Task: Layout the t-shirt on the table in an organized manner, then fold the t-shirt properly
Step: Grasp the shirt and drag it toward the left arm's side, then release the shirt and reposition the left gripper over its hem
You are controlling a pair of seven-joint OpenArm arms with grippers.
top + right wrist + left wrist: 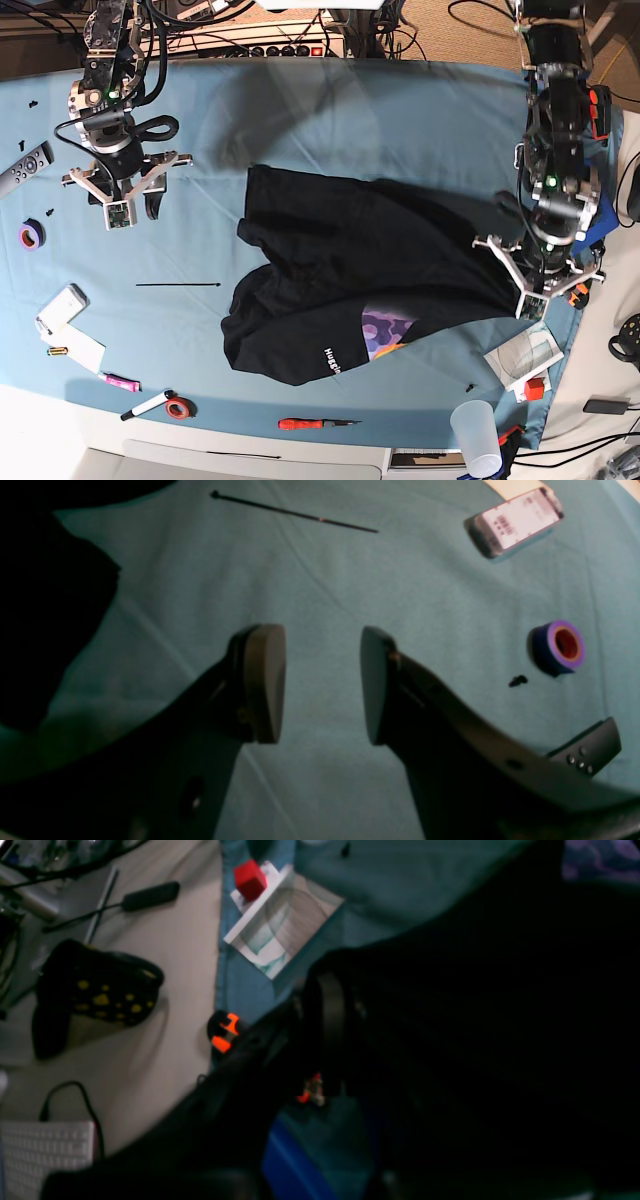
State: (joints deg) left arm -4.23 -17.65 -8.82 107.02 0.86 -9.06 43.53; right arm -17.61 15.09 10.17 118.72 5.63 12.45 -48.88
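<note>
Base view: t-shirt (360, 270) lies crumpled mid-worktop (330, 110), black, partly bunched, one edge stretched out toward my left pincer (537, 283). Purple print with an orange patch (385, 332) shows near the front hem. White lettering (331, 358) on the hem beside it, starting "Hugg".

Left pincer is nearly closed, black fabric gathered at it in the left wrist view (450, 1015); the contact itself is too dark to make out, so I can't confirm the grip. Right pincer (322, 685) half open, nothing between the pads, hovering over bare blue cloth well apart from the shirt.

Containers: clear plastic cup (478, 438) at the front edge, upright, contents can't tell. Clear shallow square box (282, 922) near the corner, red cube (249, 879) just beside it.

Labels: small white device (517, 521) carries a barcode sticker, print unreadable. Purple tape roll (560, 647) nearby, black cable tie (295, 512) farther off. Remote (22, 165), markers (145, 405), red-handled screwdriver (315, 424) scattered along the edges.
</note>
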